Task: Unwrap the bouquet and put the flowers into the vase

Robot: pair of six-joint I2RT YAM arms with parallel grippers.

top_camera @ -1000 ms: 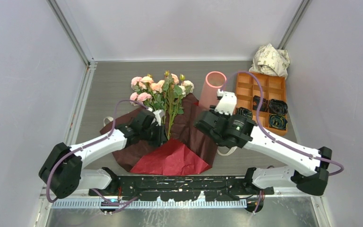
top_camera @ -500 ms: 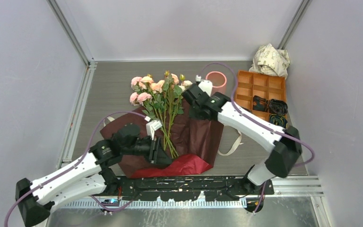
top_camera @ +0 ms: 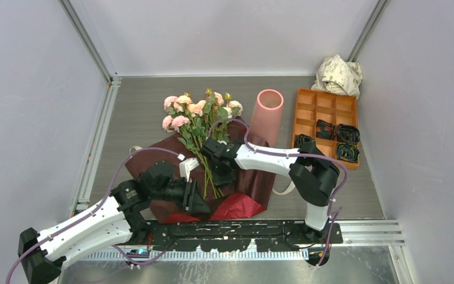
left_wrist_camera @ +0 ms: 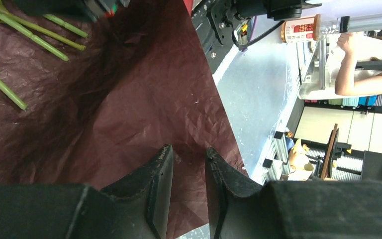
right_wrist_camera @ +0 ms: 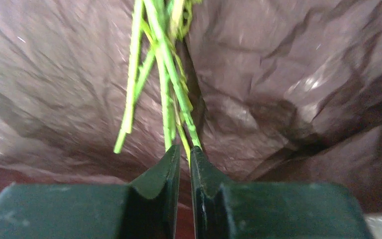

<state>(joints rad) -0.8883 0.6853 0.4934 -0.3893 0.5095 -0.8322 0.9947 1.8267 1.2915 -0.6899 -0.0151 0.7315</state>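
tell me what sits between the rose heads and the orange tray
The pink vase stands upright between the rose heads and the orange tray. The top external view shows this.

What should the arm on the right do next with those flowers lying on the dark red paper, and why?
Probably finish closing the right gripper on the flower stems. Its fingers stand almost together around one stem, though a firm pinch isn't clear, and they lie loose on the opened paper, with the vase upright nearby.
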